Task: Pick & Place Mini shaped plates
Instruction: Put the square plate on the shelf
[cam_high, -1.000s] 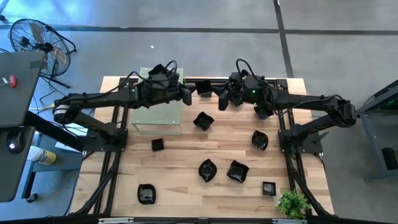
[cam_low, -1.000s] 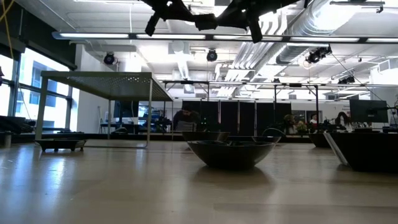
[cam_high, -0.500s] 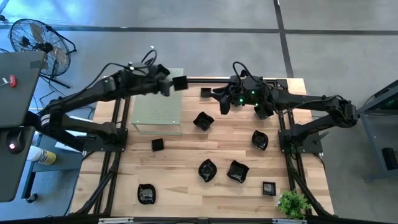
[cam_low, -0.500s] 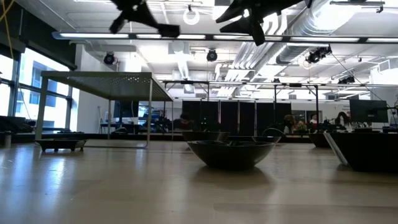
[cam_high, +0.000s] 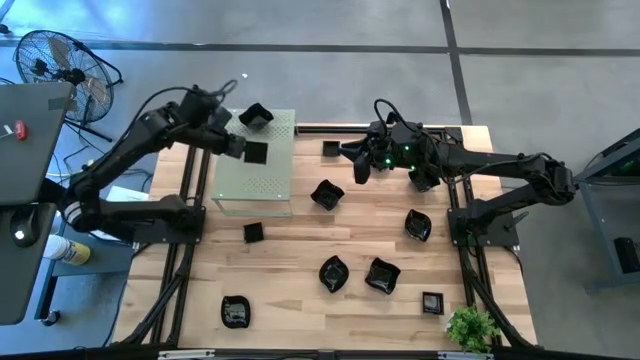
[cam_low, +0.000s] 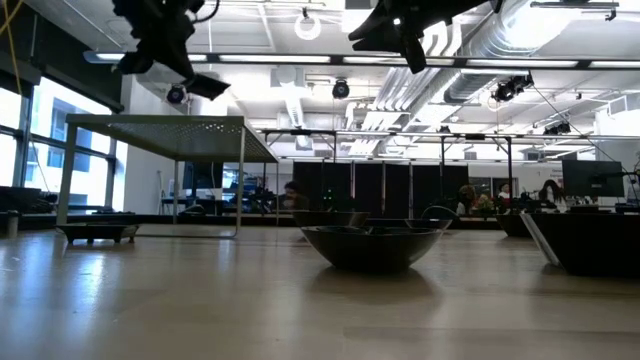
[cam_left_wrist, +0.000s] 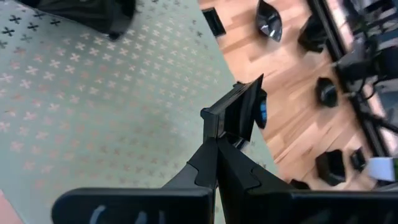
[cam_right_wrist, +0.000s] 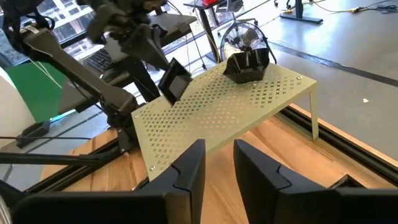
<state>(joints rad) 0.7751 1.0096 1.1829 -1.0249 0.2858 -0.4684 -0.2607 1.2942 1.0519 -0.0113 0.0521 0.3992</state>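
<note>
While my left gripper (cam_high: 243, 150) is hovering above the pale green perforated metal board (cam_high: 262, 185), its fingers are clenching a small glossy black square plate (cam_high: 256, 153) by the rim, lifted clear of the surface. 1 larger wavy-rimmed black dish (cam_high: 256, 116) is sitting on that board's far corner. My right gripper (cam_high: 352, 163) is hanging over the back of the light wooden table (cam_high: 300, 250), its fingers parted and grasping nothing, with 1 leaf-shaped black dish (cam_high: 326, 194) lying near it.

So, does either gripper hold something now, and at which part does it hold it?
The left gripper holds a small square plate pinched by its rim, above the green board. The right gripper is open and holds nothing.
</note>
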